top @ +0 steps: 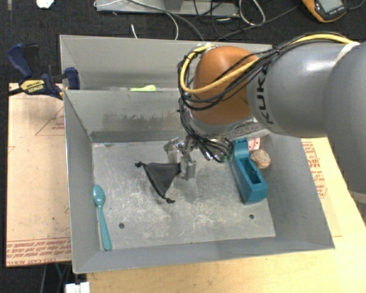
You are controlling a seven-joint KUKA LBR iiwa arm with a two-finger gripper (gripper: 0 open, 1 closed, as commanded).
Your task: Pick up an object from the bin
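A black, crumpled triangular piece (160, 177) lies near the middle of the bin floor. My gripper (184, 161) hangs just right of it, fingertips at its upper right edge. One metal finger (188, 164) touches or overlaps the black piece; whether the piece sits between the fingers I cannot tell. A blue box-like block (249, 171) stands to the gripper's right, with a small tan round thing (261, 159) beside its far end.
A teal plastic spoon (101, 216) lies along the left side of the bin floor, bowl pointing away. A small yellow-green scrap (143, 88) sits on the back wall's ledge. The arm with its orange cover and cables hangs over the bin's back right.
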